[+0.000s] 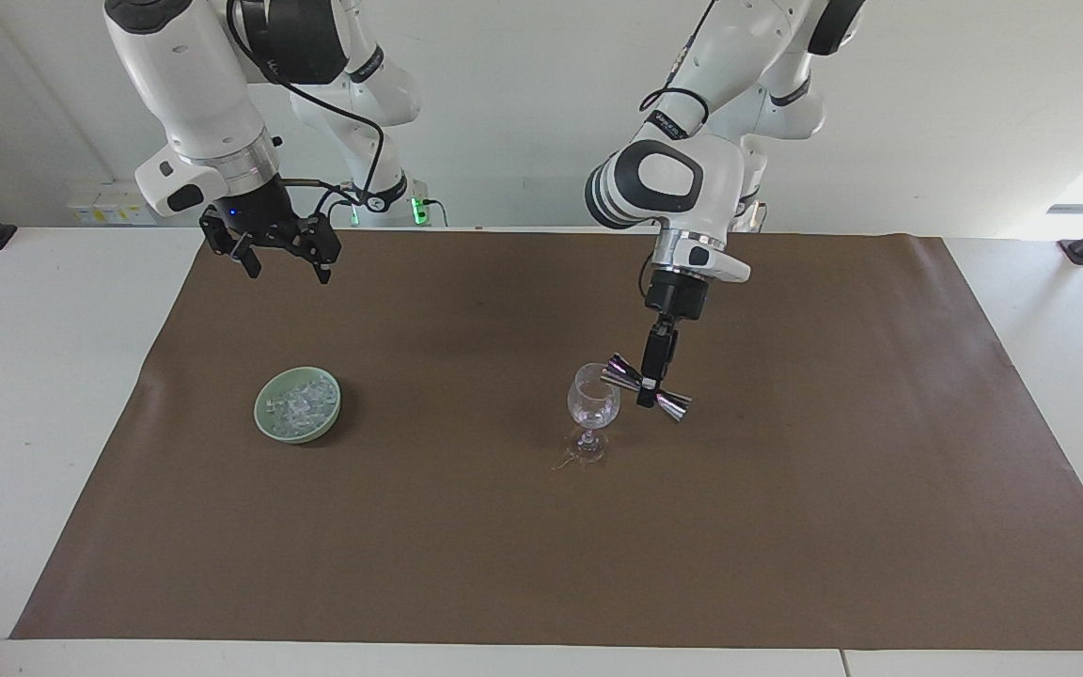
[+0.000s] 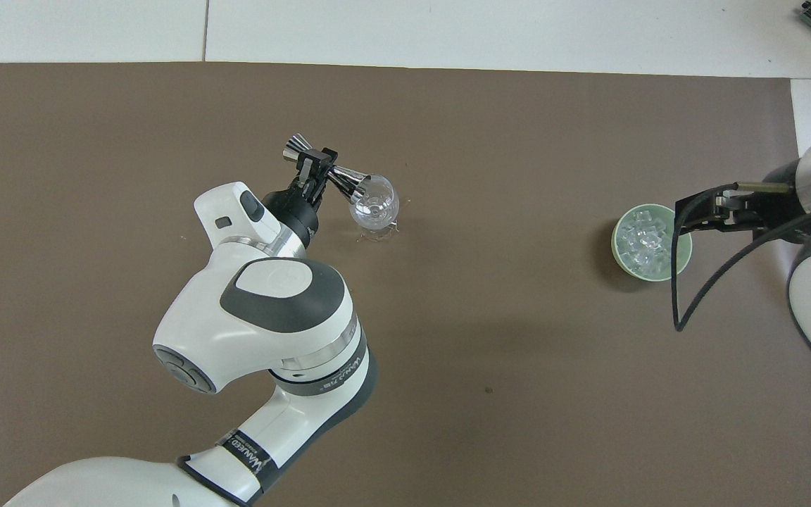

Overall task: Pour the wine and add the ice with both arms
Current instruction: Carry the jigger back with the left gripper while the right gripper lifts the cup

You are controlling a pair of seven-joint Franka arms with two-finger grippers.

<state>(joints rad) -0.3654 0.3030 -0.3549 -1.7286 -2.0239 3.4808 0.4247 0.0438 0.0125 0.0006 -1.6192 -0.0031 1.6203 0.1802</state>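
Observation:
My left gripper (image 1: pixel 648 387) (image 2: pixel 312 169) is shut on the waist of a silver double-ended jigger (image 1: pixel 619 372) (image 2: pixel 346 183). It holds the jigger tilted, one cup at the rim of the clear wine glass (image 1: pixel 592 408) (image 2: pixel 376 204), which stands upright on the brown mat. I cannot make out any wine. A green bowl (image 1: pixel 264 423) (image 2: pixel 617 252) holding ice chunks (image 1: pixel 299 402) (image 2: pixel 643 242) sits toward the right arm's end. My right gripper (image 1: pixel 281 264) (image 2: pixel 712 213) hangs open and empty, high above the mat.
The brown mat (image 1: pixel 466 545) (image 2: pixel 518 366) covers most of the white table (image 1: pixel 24 376). The left arm's elbow (image 2: pixel 265 331) hangs over the mat's nearer part in the overhead view.

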